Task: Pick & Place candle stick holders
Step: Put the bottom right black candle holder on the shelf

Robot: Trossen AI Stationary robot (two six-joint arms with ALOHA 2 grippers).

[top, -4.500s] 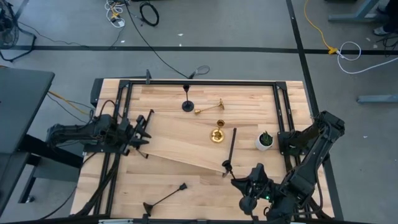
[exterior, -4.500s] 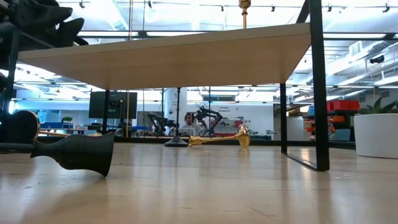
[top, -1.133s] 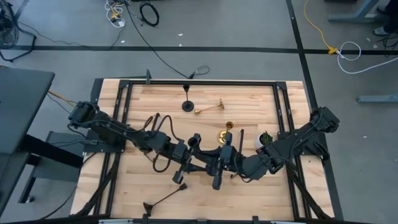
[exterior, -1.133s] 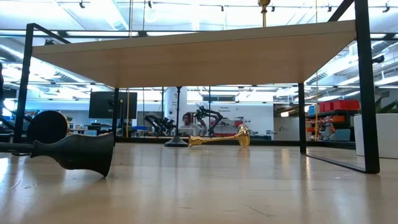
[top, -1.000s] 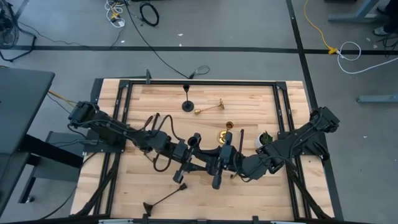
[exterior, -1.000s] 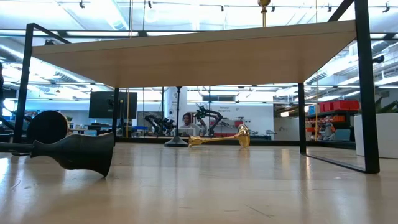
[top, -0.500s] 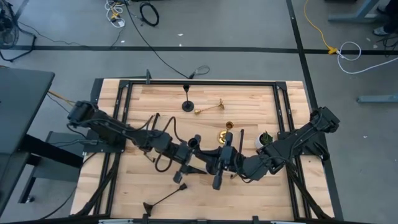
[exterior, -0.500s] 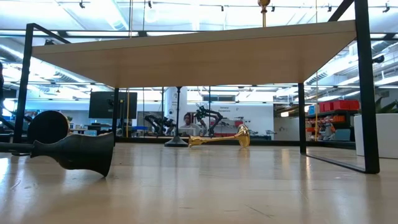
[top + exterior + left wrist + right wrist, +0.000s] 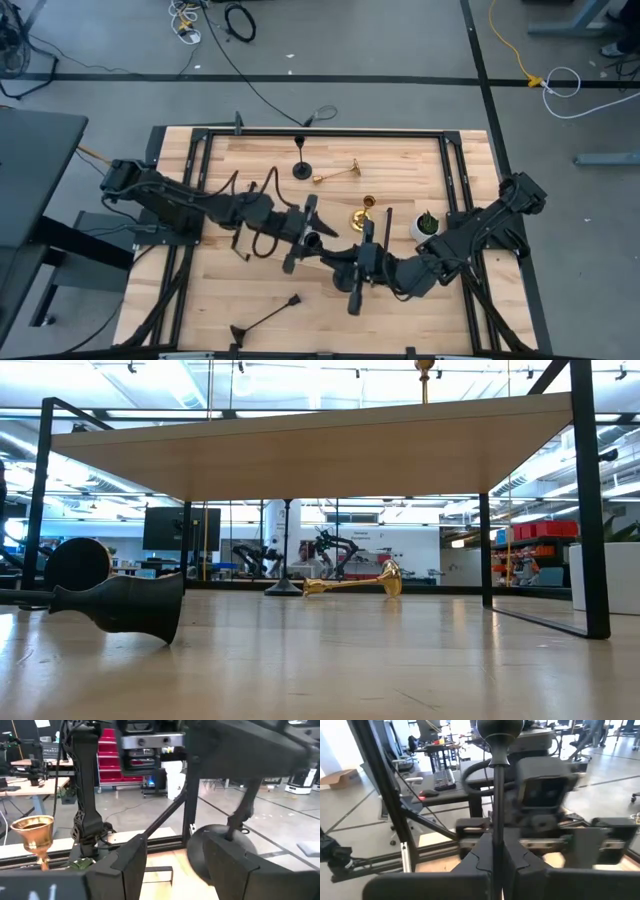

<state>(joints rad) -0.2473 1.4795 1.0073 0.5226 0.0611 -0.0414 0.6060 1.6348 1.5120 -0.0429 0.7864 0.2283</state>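
My right gripper (image 9: 338, 262) (image 9: 493, 847) is shut on a black candlestick (image 9: 496, 805) over the middle of the table. The candlestick's round end (image 9: 311, 240) (image 9: 500, 729) is close to my left gripper (image 9: 312, 236) (image 9: 175, 870). That gripper is open, and the round end (image 9: 207, 851) stands beside one of its fingers; I cannot tell if they touch. One black candlestick (image 9: 301, 165) stands at the far side. A gold one (image 9: 338, 175) lies beside it. Another gold one (image 9: 362, 214) stands upright. Another black one (image 9: 266, 319) (image 9: 120, 605) lies near the front edge. My right gripper pinches the black candlestick's thin stem (image 9: 495, 827) between its two fingers (image 9: 480, 857). The fingers come level from the table's right side. The stem runs out past the fingertips toward my left gripper, ending in the round end. The low view shows no part of it on the table.
A raised wooden board (image 9: 300, 450) on thin black legs (image 9: 583, 510) stands over the table's middle. A small white pot with a green plant (image 9: 425, 225) stands at the right. A black metal frame (image 9: 320, 132) runs around the table.
My left gripper has moved toward the table's middle, closer to my right gripper. My right gripper has shifted toward the far edge. The black candlestick stays in my right gripper.
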